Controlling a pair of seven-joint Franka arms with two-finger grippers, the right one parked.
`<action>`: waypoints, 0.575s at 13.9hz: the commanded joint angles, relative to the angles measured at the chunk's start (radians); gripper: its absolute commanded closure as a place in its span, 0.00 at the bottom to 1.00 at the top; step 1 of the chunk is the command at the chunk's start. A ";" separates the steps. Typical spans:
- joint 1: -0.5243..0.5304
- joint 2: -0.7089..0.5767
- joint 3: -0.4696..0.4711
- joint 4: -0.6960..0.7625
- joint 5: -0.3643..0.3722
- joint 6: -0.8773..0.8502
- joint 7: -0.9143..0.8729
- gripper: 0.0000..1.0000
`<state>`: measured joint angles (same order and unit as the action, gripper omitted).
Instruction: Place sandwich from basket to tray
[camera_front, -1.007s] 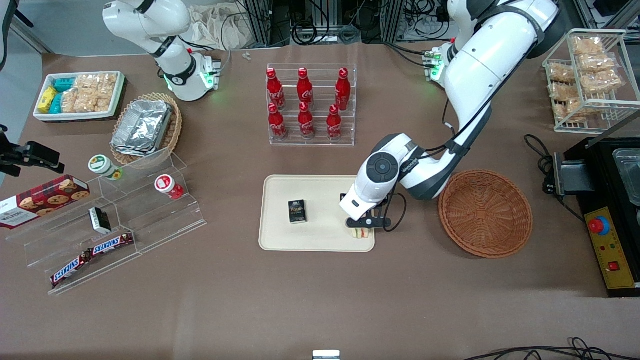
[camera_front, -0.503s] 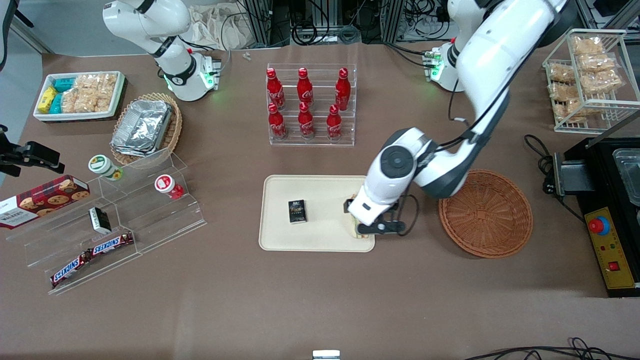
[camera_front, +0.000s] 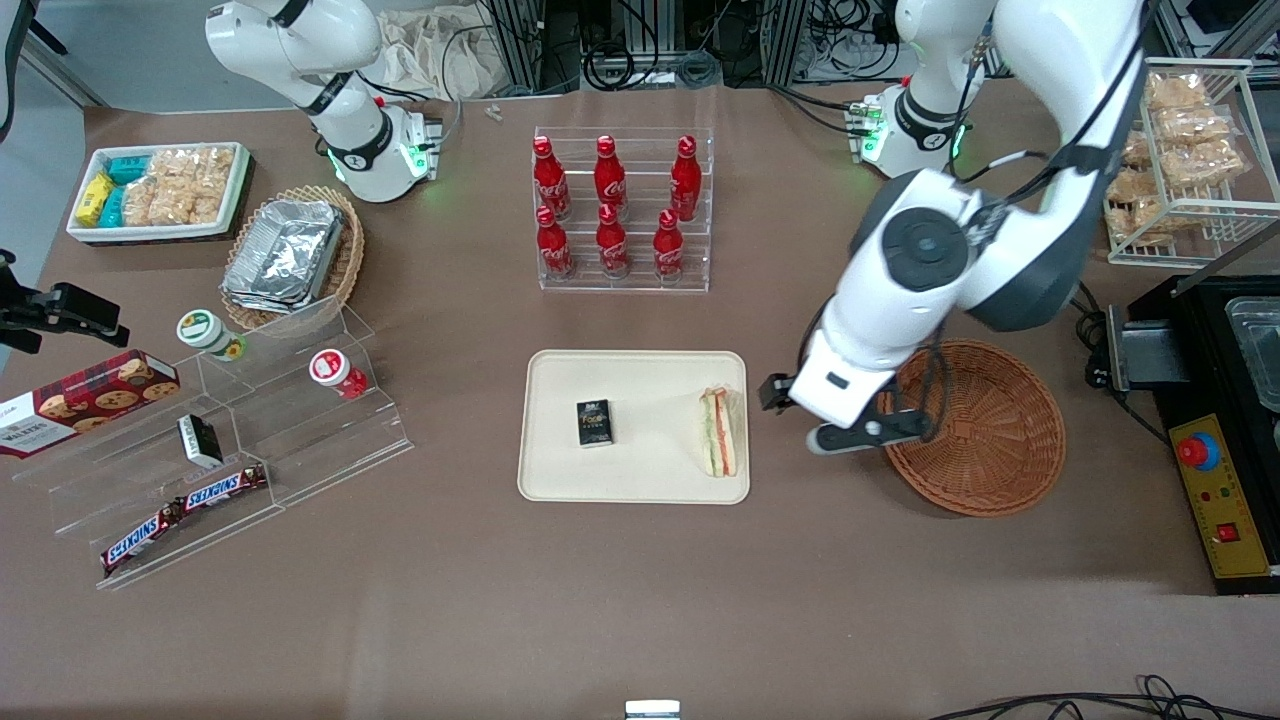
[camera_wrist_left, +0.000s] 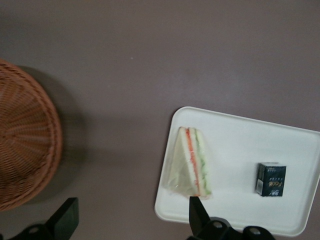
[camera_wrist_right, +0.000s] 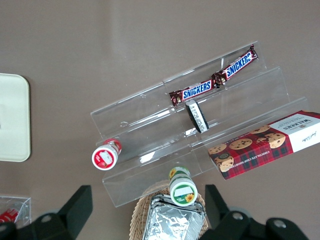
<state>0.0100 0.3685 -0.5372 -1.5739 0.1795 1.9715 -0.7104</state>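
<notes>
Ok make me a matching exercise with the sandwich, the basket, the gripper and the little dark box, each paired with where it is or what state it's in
Things:
1. sandwich
2. basket
3. gripper
4. small dark box

Places or states:
A. open, above the table between tray and basket
B. near the tray's middle
C. nothing in it
D. on the tray, at the edge nearest the basket

Pairs: 1-D, 2-C, 3-A, 4-B

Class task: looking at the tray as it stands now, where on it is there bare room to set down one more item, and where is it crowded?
The tray has two bare patches: between the small dark box and the sandwich, and between that box and the rim toward the parked arm's end. The sandwich's edge is crowded. The open hand hangs above bare table between tray and basket.
</notes>
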 joint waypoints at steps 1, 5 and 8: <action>0.057 -0.052 -0.006 0.052 -0.046 -0.161 0.112 0.01; 0.076 -0.112 0.070 0.150 -0.121 -0.394 0.271 0.01; 0.065 -0.215 0.201 0.140 -0.192 -0.474 0.399 0.01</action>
<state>0.0833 0.2283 -0.4105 -1.4219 0.0385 1.5524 -0.3917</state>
